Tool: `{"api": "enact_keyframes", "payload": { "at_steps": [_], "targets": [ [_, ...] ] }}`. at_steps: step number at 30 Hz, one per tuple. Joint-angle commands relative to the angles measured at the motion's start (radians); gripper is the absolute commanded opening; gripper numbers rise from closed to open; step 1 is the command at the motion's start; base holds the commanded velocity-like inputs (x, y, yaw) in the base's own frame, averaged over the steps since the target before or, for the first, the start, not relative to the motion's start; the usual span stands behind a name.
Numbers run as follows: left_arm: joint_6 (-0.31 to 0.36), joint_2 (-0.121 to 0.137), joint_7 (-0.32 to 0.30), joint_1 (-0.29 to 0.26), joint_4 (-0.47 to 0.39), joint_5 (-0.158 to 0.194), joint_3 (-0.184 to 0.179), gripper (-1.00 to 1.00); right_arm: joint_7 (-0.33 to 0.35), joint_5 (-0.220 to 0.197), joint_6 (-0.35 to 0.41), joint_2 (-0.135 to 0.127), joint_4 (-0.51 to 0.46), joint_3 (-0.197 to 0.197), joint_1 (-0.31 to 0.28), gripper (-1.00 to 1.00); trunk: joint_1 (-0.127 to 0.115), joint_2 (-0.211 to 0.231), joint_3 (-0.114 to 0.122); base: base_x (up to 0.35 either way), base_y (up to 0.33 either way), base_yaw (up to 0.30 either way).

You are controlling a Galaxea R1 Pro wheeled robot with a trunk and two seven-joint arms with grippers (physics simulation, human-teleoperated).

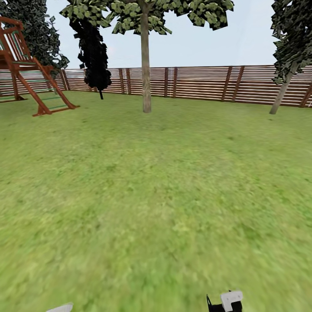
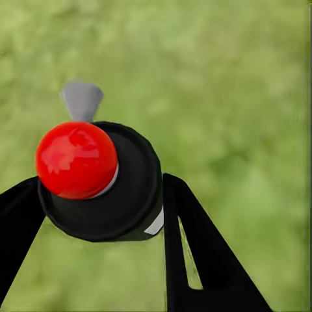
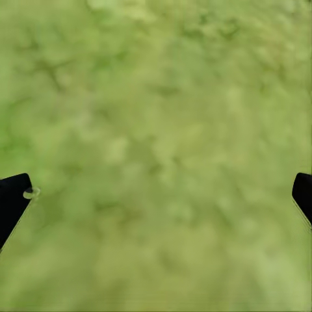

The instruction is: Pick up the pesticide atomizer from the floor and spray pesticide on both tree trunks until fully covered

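A fenced back garden with a play frame.

A wide green lawn (image 1: 156, 195) runs back to a brown fence (image 1: 203, 83) of horizontal slats, which closes the far side from edge to edge under a pale open sky. A tree (image 1: 146, 65) with a straight bare trunk and a blocky green-and-white crown stands on the grass just before the fence; a second, leaning one (image 1: 288, 56) rises at the right, and a near-black conifer (image 1: 93, 52) stands left of the middle tree. At the far left a red-brown wooden play frame (image 1: 26, 69) (slanted legs, green rungs) rests on the lawn. Both wrist views look down on the same mottled grass.
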Motion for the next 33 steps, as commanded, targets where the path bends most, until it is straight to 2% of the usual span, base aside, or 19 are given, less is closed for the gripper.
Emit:
{"api": "enact_keyframes", "payload": {
  "at_steps": [1, 33],
  "targets": [
    [0.0, 0.0, 0.0, 0.0, 0.0, 0.0, 0.0, -1.0, 0.0, 0.0, 0.0, 0.0, 0.0, 0.0, 0.0, 1.0, 0.0, 0.0, 0.0, 0.34, 0.0, 0.0],
    [0.0, 0.0, -0.002, 0.0, -0.001, 0.002, 0.001, -1.0, 0.0, 0.0, 0.0, 0.0, 0.0, 0.0, 0.0, 1.0, 0.0, 0.0, 0.0, 0.34, 0.0, 0.0]
  ]
}}
